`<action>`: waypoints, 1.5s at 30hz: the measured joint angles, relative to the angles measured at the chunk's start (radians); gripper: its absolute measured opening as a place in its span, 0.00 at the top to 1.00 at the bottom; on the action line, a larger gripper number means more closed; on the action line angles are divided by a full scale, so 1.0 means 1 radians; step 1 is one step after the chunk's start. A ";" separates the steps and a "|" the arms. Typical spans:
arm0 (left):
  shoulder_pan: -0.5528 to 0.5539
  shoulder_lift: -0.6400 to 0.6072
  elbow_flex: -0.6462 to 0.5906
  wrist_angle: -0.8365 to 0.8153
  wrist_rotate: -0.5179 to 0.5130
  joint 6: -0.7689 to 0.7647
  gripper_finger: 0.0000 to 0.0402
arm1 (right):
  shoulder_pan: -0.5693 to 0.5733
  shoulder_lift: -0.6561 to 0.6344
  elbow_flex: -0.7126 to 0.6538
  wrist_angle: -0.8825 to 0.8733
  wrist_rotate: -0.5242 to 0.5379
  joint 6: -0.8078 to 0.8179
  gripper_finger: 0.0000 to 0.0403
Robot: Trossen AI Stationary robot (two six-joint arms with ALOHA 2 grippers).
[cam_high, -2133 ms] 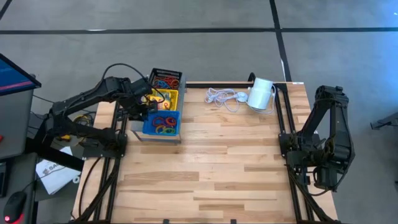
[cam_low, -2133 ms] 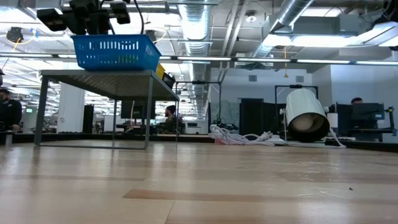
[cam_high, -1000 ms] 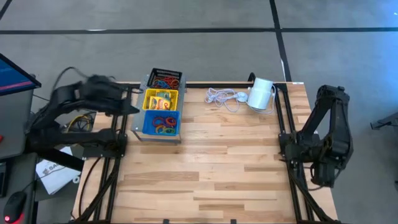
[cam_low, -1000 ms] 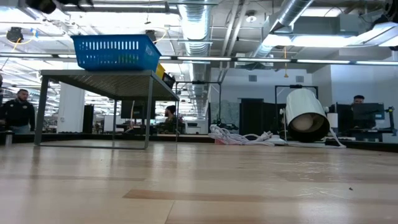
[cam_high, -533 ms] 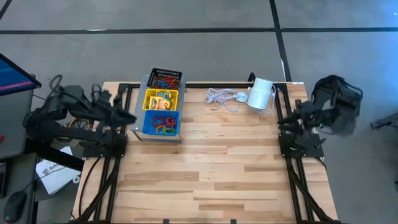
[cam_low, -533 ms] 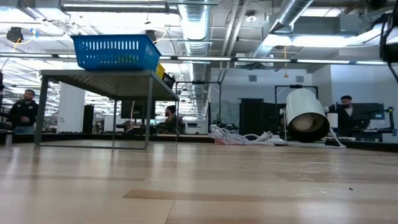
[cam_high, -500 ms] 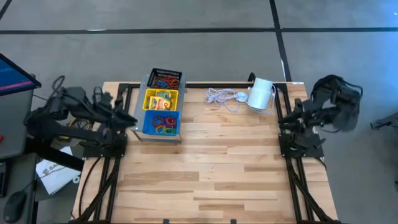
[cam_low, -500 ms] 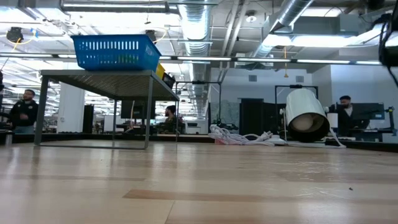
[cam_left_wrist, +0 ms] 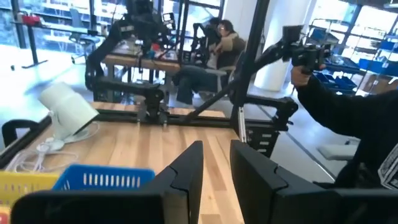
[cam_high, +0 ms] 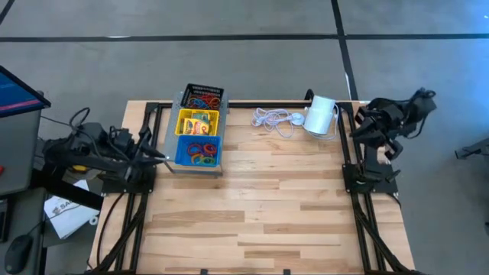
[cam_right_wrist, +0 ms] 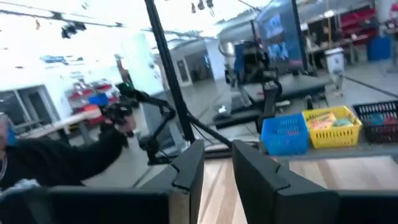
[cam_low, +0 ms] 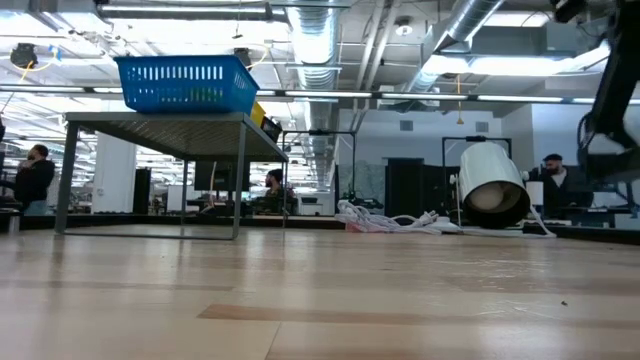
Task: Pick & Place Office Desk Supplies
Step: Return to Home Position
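Note:
Three small trays stand in a row on a grey stand (cam_high: 170, 162) at the table's far left: black mesh (cam_high: 205, 95) and blue (cam_high: 199, 150) with rubber-band loops, yellow (cam_high: 198, 122) with crayon boxes. My left gripper (cam_high: 162, 159) is at the table's left edge, level, pointing at the blue tray (cam_left_wrist: 106, 178). Its fingers stand slightly apart (cam_left_wrist: 216, 163) with nothing between them. My right gripper (cam_high: 357, 124) hangs over the right edge near the far corner, pointing left, open and empty (cam_right_wrist: 217, 163).
A white cylinder (cam_high: 321, 114) and a coiled white cord (cam_high: 273, 118) lie at the far edge. Bare wood (cam_high: 260, 206) covers the middle and near part. A person's sleeve (cam_left_wrist: 348, 112) shows beyond the table's near side. A monitor (cam_high: 15, 92) stands left of the table.
My left gripper has drawn back from beside the trays toward the table's left edge and risen, turning level. My right arm has unfolded upward from its folded pose beyond the right edge and swung toward the far edge, its gripper now pointing left. The trays have kept still.

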 joint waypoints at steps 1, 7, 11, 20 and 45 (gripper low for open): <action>0.000 -0.021 -0.025 0.004 0.000 0.000 0.81 | 0.025 -0.010 -0.010 0.012 0.023 -0.031 0.80; 0.000 -0.062 -0.095 0.001 0.005 0.017 0.81 | 0.108 -0.004 0.000 -0.003 0.124 -0.113 0.80; 0.000 -0.061 -0.111 -0.006 0.011 0.050 0.81 | 0.123 -0.007 0.007 -0.086 0.170 -0.032 0.80; 0.000 -0.061 -0.117 -0.004 0.011 0.068 0.81 | 0.116 -0.006 -0.045 -0.119 0.336 0.019 0.80; 0.001 -0.060 -0.117 -0.004 0.000 0.053 0.81 | 0.056 0.297 -0.167 0.279 0.196 -0.148 0.82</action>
